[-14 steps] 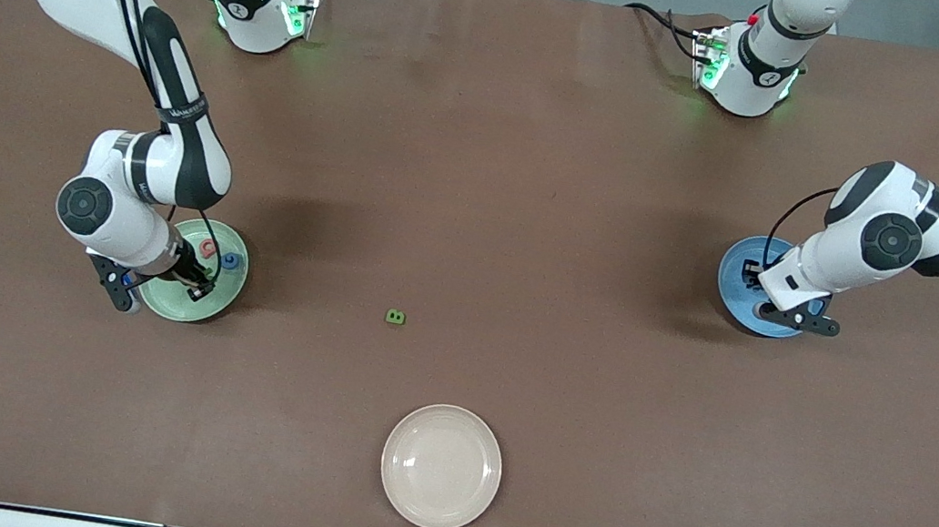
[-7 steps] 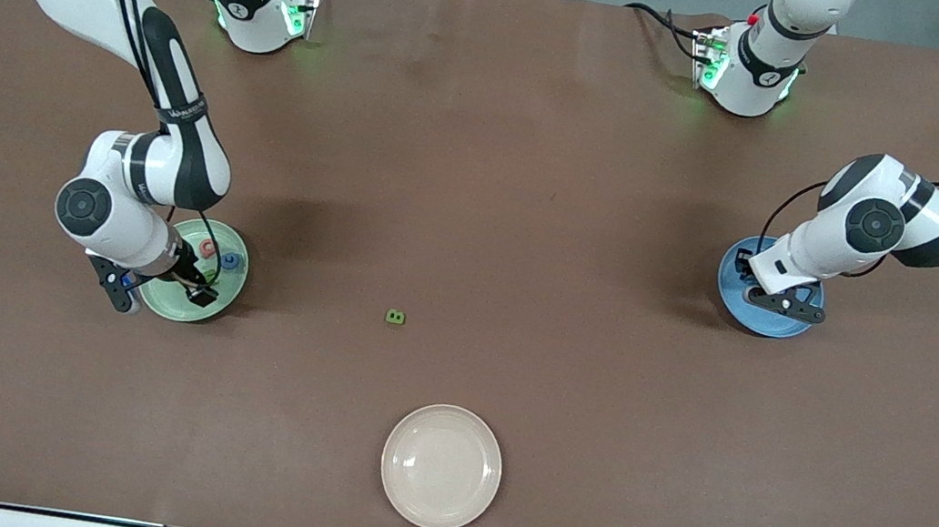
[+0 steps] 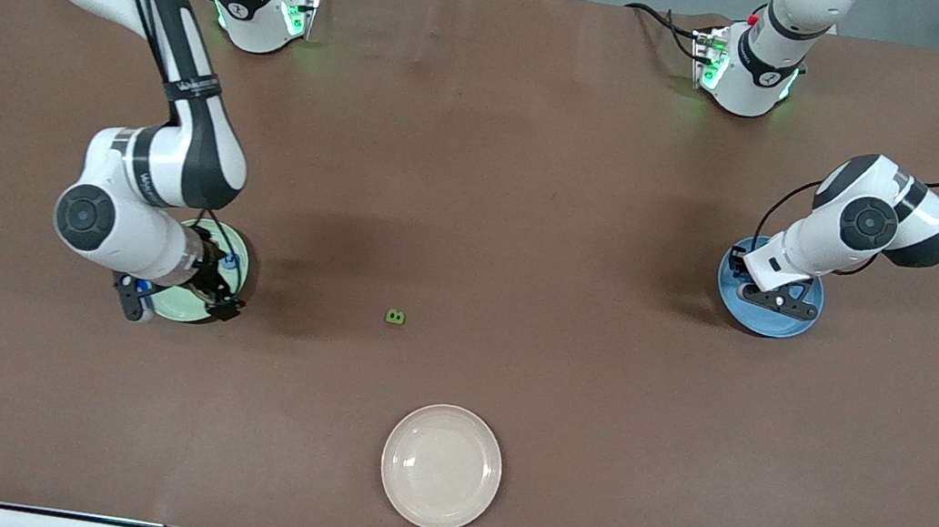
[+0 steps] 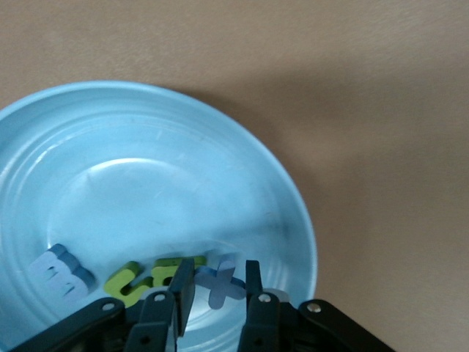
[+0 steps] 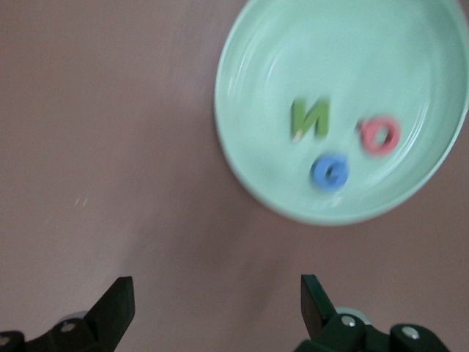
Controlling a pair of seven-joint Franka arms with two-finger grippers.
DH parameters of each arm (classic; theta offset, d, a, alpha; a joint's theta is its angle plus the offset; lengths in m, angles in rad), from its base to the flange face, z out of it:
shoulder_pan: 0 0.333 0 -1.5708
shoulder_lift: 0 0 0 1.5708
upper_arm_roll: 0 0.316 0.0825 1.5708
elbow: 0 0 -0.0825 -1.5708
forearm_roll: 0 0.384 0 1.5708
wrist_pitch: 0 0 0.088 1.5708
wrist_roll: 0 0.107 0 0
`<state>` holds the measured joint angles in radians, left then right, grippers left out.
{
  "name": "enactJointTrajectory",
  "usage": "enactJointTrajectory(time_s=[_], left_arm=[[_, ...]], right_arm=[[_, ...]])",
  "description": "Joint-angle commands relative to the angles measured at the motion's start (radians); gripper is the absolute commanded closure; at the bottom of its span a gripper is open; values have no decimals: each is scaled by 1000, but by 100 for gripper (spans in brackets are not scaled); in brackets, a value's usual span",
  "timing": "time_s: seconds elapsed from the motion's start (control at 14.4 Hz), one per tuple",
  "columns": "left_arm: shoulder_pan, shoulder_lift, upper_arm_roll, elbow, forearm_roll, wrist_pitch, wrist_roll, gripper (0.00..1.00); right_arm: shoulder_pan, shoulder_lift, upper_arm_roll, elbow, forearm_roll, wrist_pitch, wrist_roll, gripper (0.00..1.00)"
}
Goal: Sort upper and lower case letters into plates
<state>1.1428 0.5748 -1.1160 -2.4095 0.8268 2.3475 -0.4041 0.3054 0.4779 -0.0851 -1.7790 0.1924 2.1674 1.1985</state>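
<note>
My left gripper (image 3: 777, 299) (image 4: 216, 293) hangs low over the blue plate (image 3: 778, 323) (image 4: 146, 161), shut on a small blue cross-shaped letter (image 4: 220, 282). A pale blue letter (image 4: 62, 273) and green letters (image 4: 128, 282) lie in that plate. My right gripper (image 3: 181, 306) (image 5: 216, 304) is open and holds nothing, over the pale green plate's (image 3: 178, 313) (image 5: 352, 44) edge. A green N (image 5: 310, 119), a pink-red letter (image 5: 379, 135) and a blue letter (image 5: 330, 171) rest in it. One green letter (image 3: 395, 316) lies on the table mid-way between the plates.
A cream-beige plate (image 3: 441, 466) with nothing in it sits near the table's front edge, nearer to the front camera than the loose green letter. Both arm bases stand along the table's back edge.
The right gripper opened and let go of a letter over the pale green plate, then rose and shifted toward the plate's edge. The left arm drew back a little over the blue plate.
</note>
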Motion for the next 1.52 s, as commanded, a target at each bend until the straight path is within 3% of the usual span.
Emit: enactJointTrajectory(time_s=[0.0,0.07,0.14,0.28,0.35,0.69,0.9,1.25,1.46], left_arm=[[12,34,13,-8,60,18,-41,85],[12,33,13,-8,60,18,-42,84],[12,31,13,-5,60,18,-42,72],[12,30,10,6,60,18,-33,20],[12,22,7,15,58,18,-32,4],[3,27,-1,121,49,0,-30,1],[3,25,-2,138,43,-5,-35,1],[18,37,-5,148,41,-5,-36,1],[5,43,2,203,-6,-31,-24,1]], right_arm=[[90,16,-5,29,36,54,262,0],[115,36,-5,39,35,71,353,0],[133,54,-5,49,35,75,410,0],[161,90,-5,61,36,81,487,0],[167,111,-4,70,38,103,527,0],[210,220,-4,174,38,146,739,0],[250,261,-4,214,32,141,800,0],[319,307,-10,248,6,149,828,0],[337,324,-10,260,-42,149,828,1]])
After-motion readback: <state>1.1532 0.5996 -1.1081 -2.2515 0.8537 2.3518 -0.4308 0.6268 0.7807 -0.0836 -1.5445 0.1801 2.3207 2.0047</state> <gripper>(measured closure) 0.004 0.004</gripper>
